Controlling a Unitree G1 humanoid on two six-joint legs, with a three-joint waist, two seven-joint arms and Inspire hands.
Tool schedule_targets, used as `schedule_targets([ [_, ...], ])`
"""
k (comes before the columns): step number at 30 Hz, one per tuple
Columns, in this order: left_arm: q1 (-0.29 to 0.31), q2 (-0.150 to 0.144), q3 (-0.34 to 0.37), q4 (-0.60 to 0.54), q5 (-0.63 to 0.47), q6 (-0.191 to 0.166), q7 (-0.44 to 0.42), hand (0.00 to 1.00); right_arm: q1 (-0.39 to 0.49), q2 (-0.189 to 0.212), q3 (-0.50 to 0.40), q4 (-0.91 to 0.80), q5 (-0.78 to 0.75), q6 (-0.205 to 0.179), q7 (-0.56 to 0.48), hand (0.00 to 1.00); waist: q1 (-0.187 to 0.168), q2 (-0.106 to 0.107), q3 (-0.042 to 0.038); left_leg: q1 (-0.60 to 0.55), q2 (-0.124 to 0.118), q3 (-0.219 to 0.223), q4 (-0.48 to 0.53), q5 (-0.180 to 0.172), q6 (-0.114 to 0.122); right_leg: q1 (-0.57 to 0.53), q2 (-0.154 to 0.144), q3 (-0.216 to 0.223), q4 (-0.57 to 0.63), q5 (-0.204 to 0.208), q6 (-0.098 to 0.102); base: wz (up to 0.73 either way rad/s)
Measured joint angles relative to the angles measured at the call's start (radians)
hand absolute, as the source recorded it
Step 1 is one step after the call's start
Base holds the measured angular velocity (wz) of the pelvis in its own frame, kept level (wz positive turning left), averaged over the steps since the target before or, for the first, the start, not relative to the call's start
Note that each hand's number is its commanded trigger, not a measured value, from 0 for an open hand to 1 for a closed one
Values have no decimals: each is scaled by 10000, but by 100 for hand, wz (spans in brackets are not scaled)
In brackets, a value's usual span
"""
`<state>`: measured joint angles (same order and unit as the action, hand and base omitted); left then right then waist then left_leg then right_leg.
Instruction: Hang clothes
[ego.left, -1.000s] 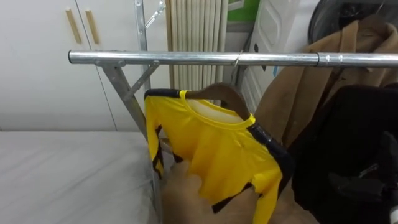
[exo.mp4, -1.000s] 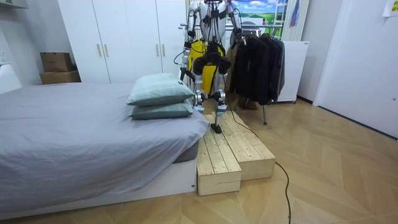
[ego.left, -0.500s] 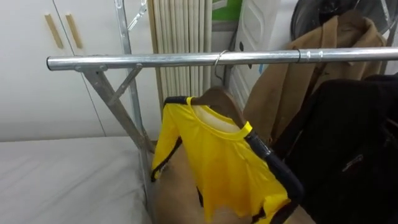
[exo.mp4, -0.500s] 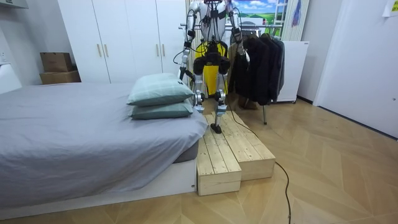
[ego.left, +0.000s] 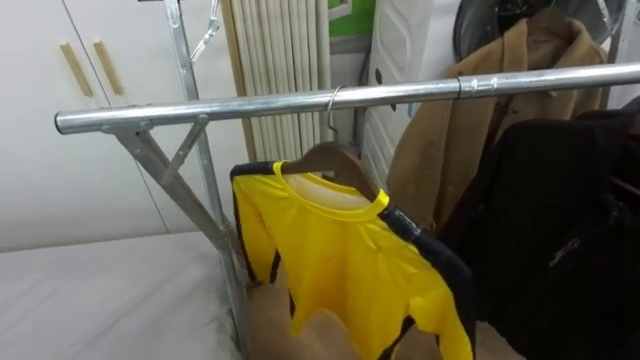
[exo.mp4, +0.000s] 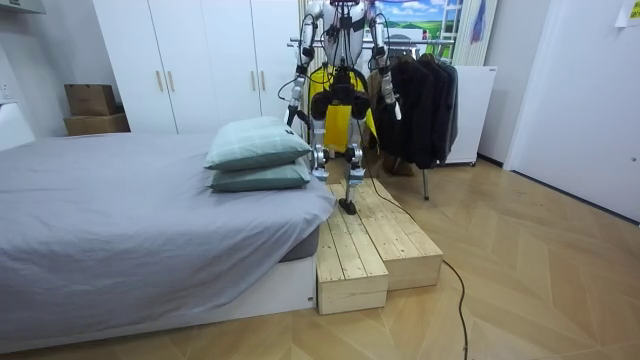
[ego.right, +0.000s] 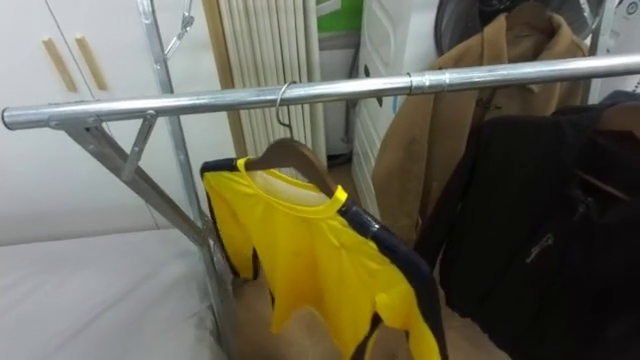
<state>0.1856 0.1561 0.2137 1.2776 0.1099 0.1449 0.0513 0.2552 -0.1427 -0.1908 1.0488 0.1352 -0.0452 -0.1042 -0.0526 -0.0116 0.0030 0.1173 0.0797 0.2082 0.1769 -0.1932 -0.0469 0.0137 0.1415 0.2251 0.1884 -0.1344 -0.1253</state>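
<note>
The bed (ego.left: 100, 290) lay left of the rail (ego.left: 200, 108), with coats (ego.left: 560, 230) crowding its right end. The shirt (ego.left: 340, 260) hung on a hanger (ego.left: 335, 160) hooked over the rail, just beside the coats. We judged it light, soft and slippery, so the stiff hanger's neck seemed the surer hold. The left hand (exo.mp4: 290, 112) and right hand (exo.mp4: 395, 106) were at the robot's sides; we could not tell their state.

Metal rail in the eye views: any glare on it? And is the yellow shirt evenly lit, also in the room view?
Left eye view: the metal rail carries a pale sheen along its length, no harsh glare; the yellow shirt is evenly lit, soft shading in its folds. Room view: even light, the shirt a bright yellow patch beyond the robot.
</note>
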Motion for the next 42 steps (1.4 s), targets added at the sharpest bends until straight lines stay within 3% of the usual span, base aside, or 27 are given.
schedule_targets([
  [5,-81,-37,119,-3,10,-2,0,0,0,3,-12,1135,1363,44,318,0,4,43,-6,146,-11,-70,-109,-3,4,77,21,121,2,-20,19,-5],
  [12,-122,-65,175,-2,34,64,4,0,-14,58,-345,2234,1828,762,821,0,-271,-1,24,177,-73,-201,-119,-6,7,65,2,95,175,-152,64,3],
  [18,-131,-89,142,-3,31,92,4,0,-187,84,-351,2499,1761,1337,1082,0,-305,-14,41,182,-72,-215,-122,-7,8,70,3,111,174,-155,66,1],
  [32,-307,-136,55,-14,34,93,4,0,-744,223,-272,2408,1658,1322,1077,0,-286,-6,43,182,-69,-254,-123,-9,10,67,-33,-82,162,-122,42,1],
  [42,-400,-133,-208,-17,-7,4,64,0,-994,227,-181,2361,1600,1000,1481,0,-254,21,36,170,-66,-214,-137,-9,10,67,-31,-82,140,-125,32,0],
])
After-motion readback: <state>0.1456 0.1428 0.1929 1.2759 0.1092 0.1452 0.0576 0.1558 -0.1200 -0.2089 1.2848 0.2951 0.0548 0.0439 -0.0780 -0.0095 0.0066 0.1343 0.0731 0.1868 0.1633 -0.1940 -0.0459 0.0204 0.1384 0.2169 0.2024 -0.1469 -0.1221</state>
